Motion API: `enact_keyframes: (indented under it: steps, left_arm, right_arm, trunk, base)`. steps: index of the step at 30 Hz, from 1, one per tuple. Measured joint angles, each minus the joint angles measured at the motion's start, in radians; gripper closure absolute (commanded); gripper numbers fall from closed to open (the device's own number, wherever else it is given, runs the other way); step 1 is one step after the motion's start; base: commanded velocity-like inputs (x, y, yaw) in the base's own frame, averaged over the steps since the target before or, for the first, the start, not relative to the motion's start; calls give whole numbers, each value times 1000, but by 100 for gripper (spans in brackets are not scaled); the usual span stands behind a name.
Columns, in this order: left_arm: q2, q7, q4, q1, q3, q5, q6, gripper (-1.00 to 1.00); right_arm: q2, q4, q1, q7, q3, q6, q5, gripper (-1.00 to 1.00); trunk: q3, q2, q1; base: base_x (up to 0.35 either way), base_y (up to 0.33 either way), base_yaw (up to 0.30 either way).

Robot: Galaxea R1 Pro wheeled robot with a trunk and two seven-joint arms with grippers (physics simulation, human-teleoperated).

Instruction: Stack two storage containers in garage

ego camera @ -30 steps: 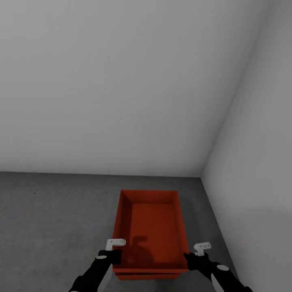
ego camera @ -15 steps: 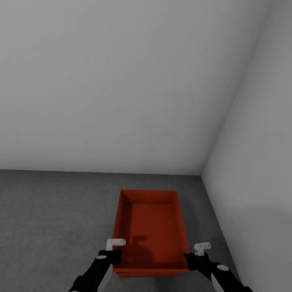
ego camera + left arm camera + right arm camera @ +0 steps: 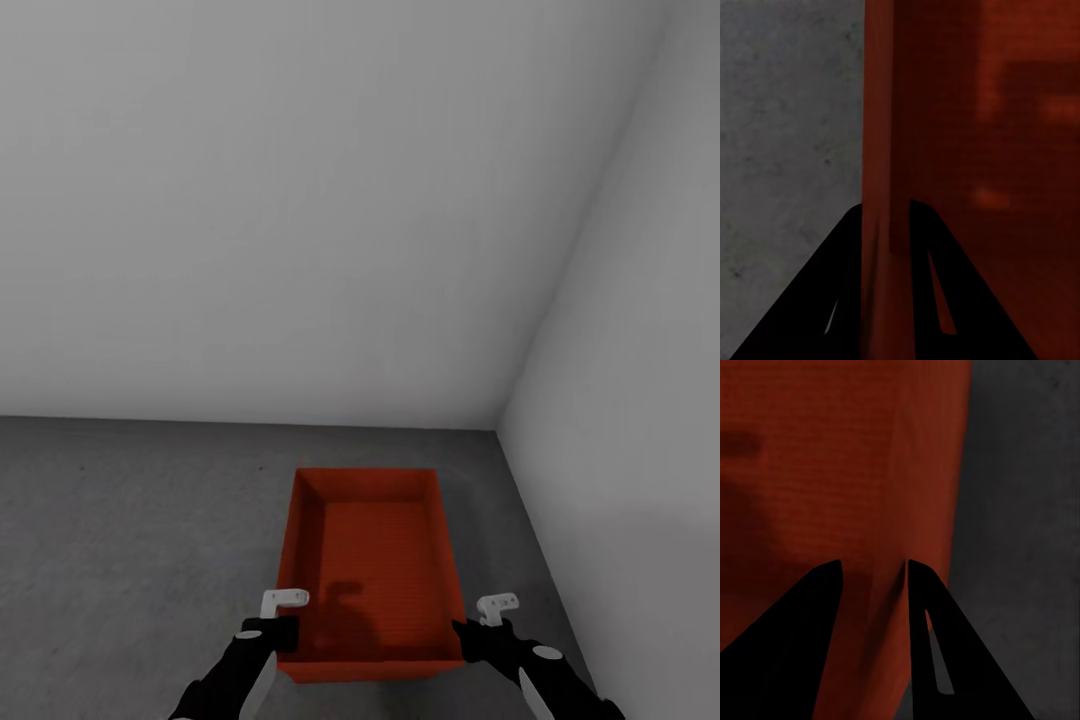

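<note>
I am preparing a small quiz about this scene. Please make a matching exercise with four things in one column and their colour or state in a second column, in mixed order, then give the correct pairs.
Things:
1. storage container
2. floor
3. wall
4. left claw

Colour or state:
A. pale grey, plain
B. closed on a thin side wall of the box
C. orange-red, open on top, nothing inside
D. dark grey, speckled

Pairs: 1-C, 2-D, 3-A, 4-B
</note>
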Motion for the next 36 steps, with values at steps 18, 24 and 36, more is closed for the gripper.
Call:
enact_keyframes:
  steps: [18,24,36]
  left_arm:
    - [0,5,-11,0,-15,-2,-1,100]
    - [0,4,-14,0,-16,-3,-1,100]
    - [0,8,-38,-1,40,-16,2,-100]
  right_arm:
    - [-1,13,0,-1,-1,-30,-11,100]
    - [-1,15,0,-1,-1,-34,-12,100]
    - [0,32,2,0,3,-44,-4,-100]
  trunk:
    - [0,0,0]
    - [0,0,0]
    - [0,0,0]
  base:
    - [0,0,0]
    - [0,0,0]
    - [0,0,0]
